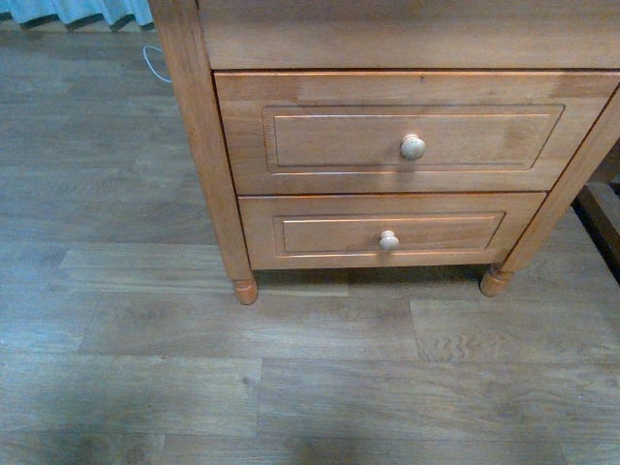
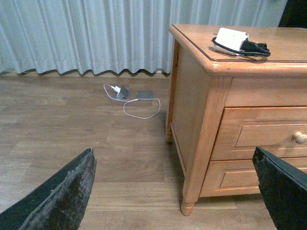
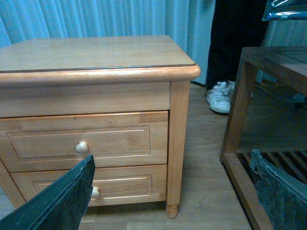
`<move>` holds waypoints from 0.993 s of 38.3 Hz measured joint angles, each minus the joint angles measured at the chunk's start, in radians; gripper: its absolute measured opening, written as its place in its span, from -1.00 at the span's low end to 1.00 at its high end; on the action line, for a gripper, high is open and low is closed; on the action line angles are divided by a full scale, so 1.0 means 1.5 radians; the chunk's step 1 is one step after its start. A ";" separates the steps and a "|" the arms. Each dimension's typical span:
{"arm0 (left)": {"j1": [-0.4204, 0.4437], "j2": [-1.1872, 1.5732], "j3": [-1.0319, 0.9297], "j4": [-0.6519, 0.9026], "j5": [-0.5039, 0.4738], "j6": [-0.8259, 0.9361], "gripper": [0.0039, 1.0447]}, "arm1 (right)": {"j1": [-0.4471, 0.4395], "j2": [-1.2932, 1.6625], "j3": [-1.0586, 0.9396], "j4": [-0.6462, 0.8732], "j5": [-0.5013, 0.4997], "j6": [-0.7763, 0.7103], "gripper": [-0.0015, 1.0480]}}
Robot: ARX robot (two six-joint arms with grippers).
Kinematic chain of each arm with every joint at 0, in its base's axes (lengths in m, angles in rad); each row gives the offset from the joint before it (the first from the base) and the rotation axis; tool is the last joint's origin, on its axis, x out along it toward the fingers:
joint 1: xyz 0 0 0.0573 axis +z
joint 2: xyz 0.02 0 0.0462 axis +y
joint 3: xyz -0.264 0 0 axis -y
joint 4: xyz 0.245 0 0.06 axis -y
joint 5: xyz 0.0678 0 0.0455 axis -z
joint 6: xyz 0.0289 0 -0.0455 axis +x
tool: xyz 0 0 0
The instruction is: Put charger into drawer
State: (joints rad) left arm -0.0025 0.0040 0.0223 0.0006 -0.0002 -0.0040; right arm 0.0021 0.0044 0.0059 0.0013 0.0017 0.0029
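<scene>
white block charger (image 2: 229, 38), coiled black cable, on cabinet (image 2: 288, 45) top, upper drawer (image 1: 329, 136) closed, left jaws wide, right jaws wide

Soft, even room light throughout. In the front view a broad shadow darkens the floor (image 1: 107, 417) at seven o'clock. The right wrist view is dimmer, blue-tinted and grainy, with a warm sheen across the drawer (image 3: 115, 141) front.
</scene>
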 joint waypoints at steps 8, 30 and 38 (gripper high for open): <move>0.000 0.000 0.000 0.000 0.000 0.000 0.88 | 0.000 0.000 0.000 0.000 0.000 0.000 0.83; 0.000 0.000 0.000 0.000 0.000 0.000 0.88 | 0.000 0.001 0.000 -0.002 -0.002 -0.004 0.83; 0.000 0.000 0.000 0.000 0.000 0.000 0.88 | 0.023 0.193 0.043 -0.016 -0.007 -0.051 0.83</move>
State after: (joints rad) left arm -0.0025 0.0040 0.0223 0.0006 -0.0002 -0.0044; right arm 0.0372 0.2935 0.0704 -0.0227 -0.0082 -0.0742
